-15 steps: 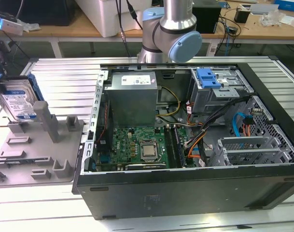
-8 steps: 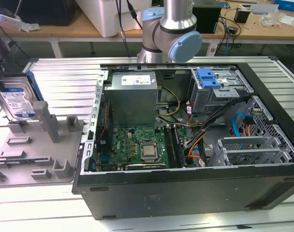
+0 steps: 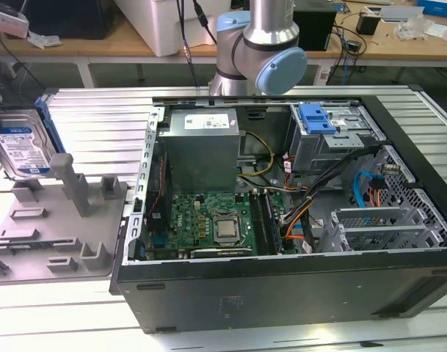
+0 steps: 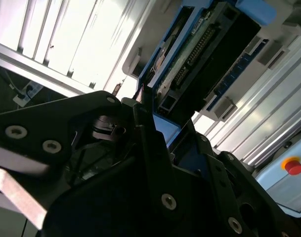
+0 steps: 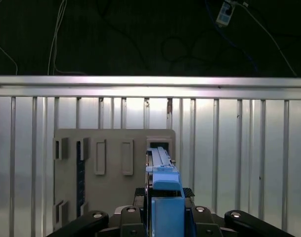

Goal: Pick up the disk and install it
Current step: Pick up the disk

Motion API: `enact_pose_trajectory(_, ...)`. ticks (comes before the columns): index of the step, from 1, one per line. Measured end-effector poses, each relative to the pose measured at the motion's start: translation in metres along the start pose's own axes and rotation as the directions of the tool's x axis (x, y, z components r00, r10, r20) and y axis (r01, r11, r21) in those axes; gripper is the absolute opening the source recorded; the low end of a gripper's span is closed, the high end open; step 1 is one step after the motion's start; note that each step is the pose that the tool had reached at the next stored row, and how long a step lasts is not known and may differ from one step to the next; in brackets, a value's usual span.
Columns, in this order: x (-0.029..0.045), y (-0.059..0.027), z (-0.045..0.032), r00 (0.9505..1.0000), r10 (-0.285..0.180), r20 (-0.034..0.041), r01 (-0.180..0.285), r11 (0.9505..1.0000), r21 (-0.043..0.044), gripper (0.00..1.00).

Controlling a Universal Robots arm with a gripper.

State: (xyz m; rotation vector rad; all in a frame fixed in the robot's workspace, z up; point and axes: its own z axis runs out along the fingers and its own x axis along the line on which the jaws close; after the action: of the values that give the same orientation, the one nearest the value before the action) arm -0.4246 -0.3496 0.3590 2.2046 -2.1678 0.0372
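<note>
The gripper pinches the flat silver disk by its blue plastic carrier. The disk is held upright above the grey moulded holder on the ribbed aluminium worktop, apart from the open computer case.

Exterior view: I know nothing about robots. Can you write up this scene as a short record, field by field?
disk: silver drive in a blue carrier, on edge at the exterior view's left, above the grey fixture tray
gripper: shut on the disk's blue edge, in the first wrist view
computer case: open on its side, to the exterior view's right of the tray
blue bracket: in the case's far corner
table: ribbed aluminium
install: not yet done; disk outside the case
</note>
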Motion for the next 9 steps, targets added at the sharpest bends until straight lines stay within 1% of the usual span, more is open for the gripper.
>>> enact_pose_trajectory(2, 0.0002, 0.0001, -0.0042, 1.0000, 0.000, -0.0031, 0.000, 1.0000, 0.0000, 0.37)
enact_pose_trajectory(4, 0.0005, 0.0002, -0.0105, 1.0000, 0.000, -0.0076, 0.000, 1.0000, -0.0001, 0.37)
enact_pose_trajectory(9, 0.0010, 0.0004, -0.0205, 0.9999, 0.000, -0.0151, 0.000, 1.0000, -0.0002, 0.37)
